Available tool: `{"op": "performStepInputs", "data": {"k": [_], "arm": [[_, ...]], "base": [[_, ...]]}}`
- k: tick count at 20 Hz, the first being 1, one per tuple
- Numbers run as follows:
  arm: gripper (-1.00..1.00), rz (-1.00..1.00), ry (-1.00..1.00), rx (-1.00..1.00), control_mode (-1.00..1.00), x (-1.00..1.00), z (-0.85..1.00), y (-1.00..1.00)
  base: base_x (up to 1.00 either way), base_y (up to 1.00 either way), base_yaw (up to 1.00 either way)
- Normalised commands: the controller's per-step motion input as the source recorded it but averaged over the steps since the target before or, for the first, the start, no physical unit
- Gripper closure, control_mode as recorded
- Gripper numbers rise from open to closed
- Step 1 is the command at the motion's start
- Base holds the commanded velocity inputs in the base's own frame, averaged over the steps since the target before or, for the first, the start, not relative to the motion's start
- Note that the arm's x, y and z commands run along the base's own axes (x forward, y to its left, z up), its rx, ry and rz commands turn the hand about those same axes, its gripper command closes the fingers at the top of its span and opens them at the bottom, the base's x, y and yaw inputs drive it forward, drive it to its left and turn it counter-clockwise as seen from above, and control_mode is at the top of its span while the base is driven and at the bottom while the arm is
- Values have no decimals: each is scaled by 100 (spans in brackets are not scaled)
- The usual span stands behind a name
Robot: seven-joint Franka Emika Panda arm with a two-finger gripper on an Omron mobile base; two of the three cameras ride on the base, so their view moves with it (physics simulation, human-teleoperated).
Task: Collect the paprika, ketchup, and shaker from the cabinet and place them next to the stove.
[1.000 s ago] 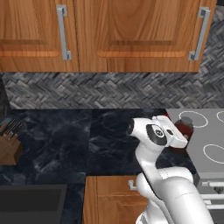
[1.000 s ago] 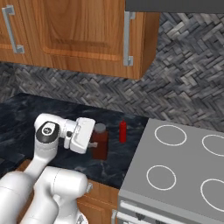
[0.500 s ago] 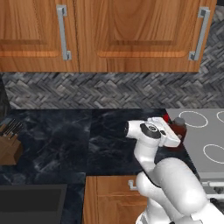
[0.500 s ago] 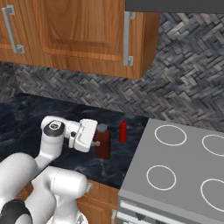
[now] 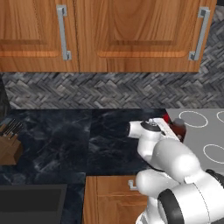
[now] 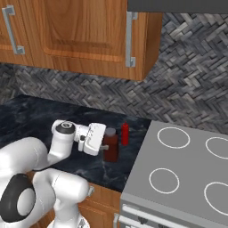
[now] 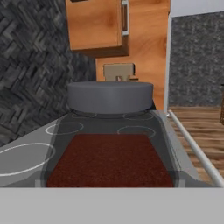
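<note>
the gripper is seen in the right base view with its jaws set wide, level with the paprika, which is held upright above the dark counter. the fingers press the jar at its sides; the jar is still in the air above the counter. in the hand view the paprika is seen very close, its grey-looking lid toward the camera's far side and its red-brown body spread across the lower middle.

just behind the jar, the ketchup stands upright, near but apart from it, close to the stove. only the ketchup is placed just beside the stove's left edge. in the left base view the paprika is partly hidden behind the hand, with a sliver of red beside it.

closed cupboards hang above a herringbone backsplash. a knife block sits well apart at the counter's left end, and a dark sink lies in front of it.

the arm is bent low over the counter, its wrist turned sideways so the hand points toward the stove.
</note>
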Motion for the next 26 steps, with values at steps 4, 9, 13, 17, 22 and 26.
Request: {"op": "performStepInputs", "data": {"k": [4, 9, 13, 17, 22, 26], "arm": [[100, 0, 0, 0, -100, 14, -13, -21], [100, 0, 0, 0, -100, 17, -24, -5], [100, 0, 0, 0, -100, 14, -23, -1], [100, 0, 0, 0, -100, 16, -22, 0], [100, 0, 0, 0, -100, 14, -24, 0], [100, 0, -3, 0, -100, 7, -28, -1]], "base": [[0, 0, 0], [0, 0, 0], [0, 0, 0], [0, 0, 0], [0, 0, 0], [0, 0, 0]]}}
